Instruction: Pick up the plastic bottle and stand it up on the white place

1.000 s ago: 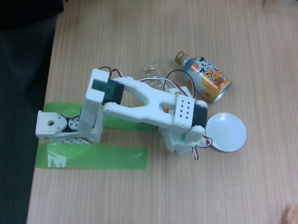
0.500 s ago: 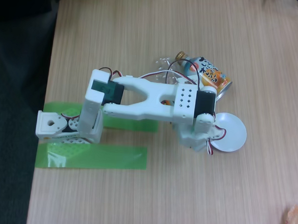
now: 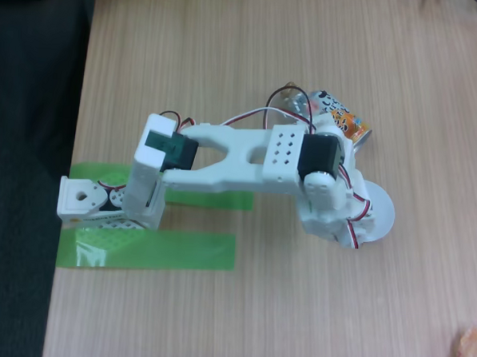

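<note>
Arm (image 3: 288, 153) swung further right, now covering more of can (image 3: 349, 124) and white disc (image 3: 381, 214); gripper hidden beneath, state unclear.

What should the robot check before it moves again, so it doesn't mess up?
1. Is the bottle lying down and waiting? It lies on its side on the table, partly hidden under the arm: ok.
2. Is the white disc free to stand something on? The arm covers part of it, and the part that shows is bare: cannot tell.
3. Are the fingers open or shut? They sit under the arm, out of sight: cannot tell.
4. Is the bottle being held? It cannot be seen from here: cannot tell.
5. Is the base fixed in place? Green tape lies along it: ok.
</note>
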Tool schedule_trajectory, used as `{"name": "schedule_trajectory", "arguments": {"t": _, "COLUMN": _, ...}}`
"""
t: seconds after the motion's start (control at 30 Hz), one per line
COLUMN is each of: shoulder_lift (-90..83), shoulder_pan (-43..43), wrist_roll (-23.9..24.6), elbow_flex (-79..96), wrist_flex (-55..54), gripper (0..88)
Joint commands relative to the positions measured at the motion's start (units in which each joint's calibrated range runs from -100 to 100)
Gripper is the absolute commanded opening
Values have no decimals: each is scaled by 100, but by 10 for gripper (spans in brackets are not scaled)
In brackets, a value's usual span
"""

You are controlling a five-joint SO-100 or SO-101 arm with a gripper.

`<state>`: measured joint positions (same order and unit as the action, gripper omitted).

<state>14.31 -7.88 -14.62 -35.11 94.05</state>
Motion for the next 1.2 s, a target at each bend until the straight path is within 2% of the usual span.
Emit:
{"name": "schedule_trajectory", "arguments": {"t": 0.0, "shoulder_lift": -335, "shoulder_pan": -27, "wrist_roll": -16, "elbow_flex": -495, "wrist_flex": 114, "gripper": 125}}
{"name": "schedule_trajectory", "arguments": {"t": 0.67, "shoulder_lift": -3292, "shoulder_pan": 3, "wrist_roll": 37, "elbow_flex": 1524, "wrist_flex": 2, "gripper": 123}}
{"name": "schedule_trajectory", "arguments": {"t": 1.0, "shoulder_lift": -4316, "shoulder_pan": 47, "wrist_roll": -5, "elbow_flex": 3651, "wrist_flex": -2066, "gripper": 123}}
{"name": "schedule_trajectory", "arguments": {"t": 1.17, "shoulder_lift": -4787, "shoulder_pan": 40, "wrist_roll": -84, "elbow_flex": 4828, "wrist_flex": -3611, "gripper": 125}}
